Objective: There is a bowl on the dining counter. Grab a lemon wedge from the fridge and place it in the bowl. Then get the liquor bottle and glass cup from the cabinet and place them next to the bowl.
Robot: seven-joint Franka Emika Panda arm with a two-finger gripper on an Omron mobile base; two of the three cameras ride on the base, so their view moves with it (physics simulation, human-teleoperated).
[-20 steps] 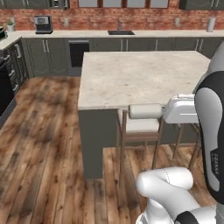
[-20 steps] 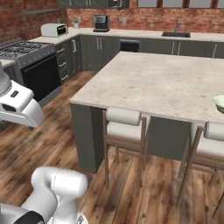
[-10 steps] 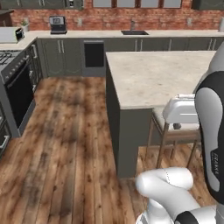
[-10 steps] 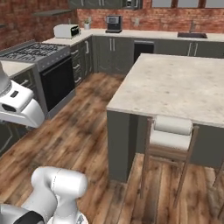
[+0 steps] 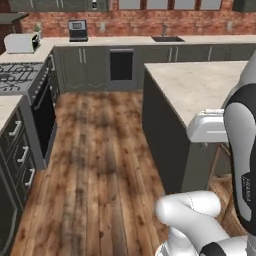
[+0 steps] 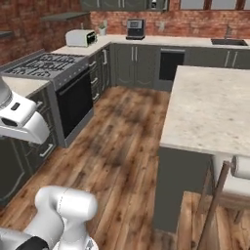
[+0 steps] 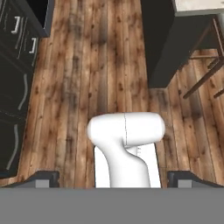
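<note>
The dining counter [image 5: 200, 85] [image 6: 210, 107], a beige speckled island top on a dark grey base, fills the right side of both base views, and its corner [image 7: 197, 4] shows at the top right of the hand view. My gripper [image 7: 113, 179] points down at the wooden floor, open, with nothing between its two dark fingertips [image 7: 43, 179]. The bowl, the lemon wedge, the fridge, the liquor bottle and the glass cup are out of view.
A gas stove with a dark oven [image 5: 15, 77] [image 6: 44, 63] lines the left wall. A toaster [image 5: 21, 42] [image 6: 80, 37], a coffee machine [image 5: 77, 30] and a sink [image 5: 167, 38] sit on the back counter. Wooden stools [image 6: 234, 180] [image 7: 205, 57] stand by the island. Plank floor [image 5: 100, 150] runs between.
The whole picture has shifted: the base has moved, so the island has slid to the right of both views and the stove has come in at the left. The gripper stays open.
</note>
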